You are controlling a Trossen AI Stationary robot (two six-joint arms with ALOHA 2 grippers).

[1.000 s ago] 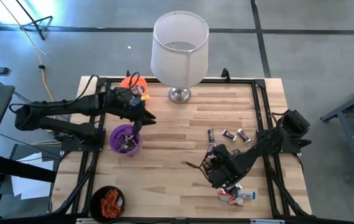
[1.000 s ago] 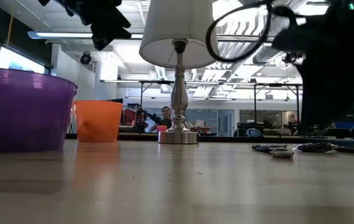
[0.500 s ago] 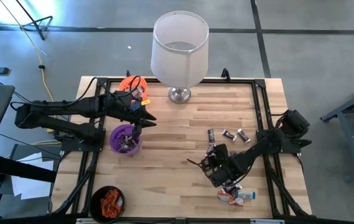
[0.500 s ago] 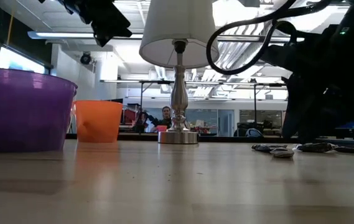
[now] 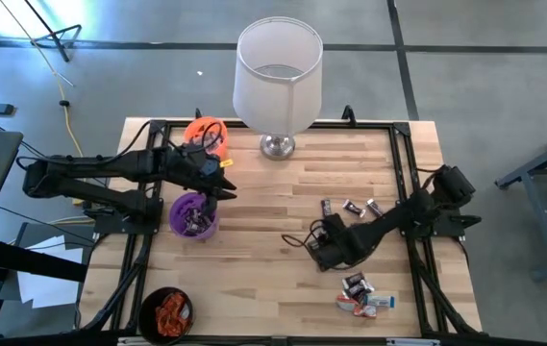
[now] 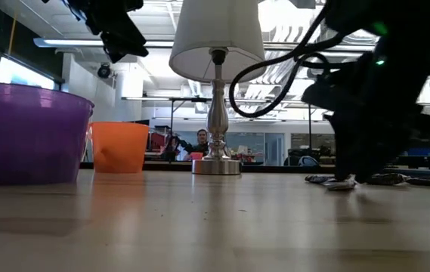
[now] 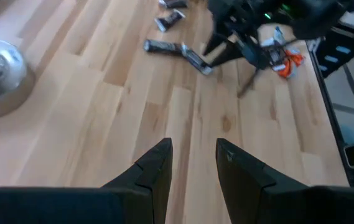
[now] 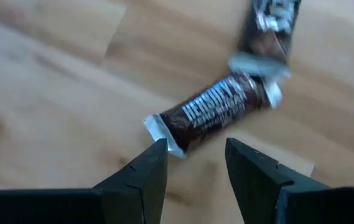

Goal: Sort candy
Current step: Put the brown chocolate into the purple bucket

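A dark brown candy bar (image 8: 217, 112) lies flat on the bare wood at the centre of the right wrist view, with a second dark brown bar (image 8: 270, 25) touching its far end at the top of that frame. In the high view this pair (image 5: 327, 229) sits right of centre on the table (image 5: 273, 279), with two more dark sweets (image 5: 350, 206) just to the right and a small heap of silver, blue and orange-red sweets (image 5: 361, 296) near the lower right. The right gripper (image 5: 319, 246) hangs low just beside the nearer bar, its fingers (image 8: 149, 168) spread apart and holding nothing, their tips just short of the wrapper. At the left of the high view, the purple cup (image 5: 193, 215) holds dark sweets, the black cup (image 5: 166, 313) in the lower left corner holds orange-red ones, and the orange cup (image 5: 203, 131) stands near the lamp (image 5: 278, 82) at top centre. The left gripper (image 5: 223, 192) hovers above the table beside the purple cup, released and empty, its fingers (image 7: 155, 171) parted over bare wood.
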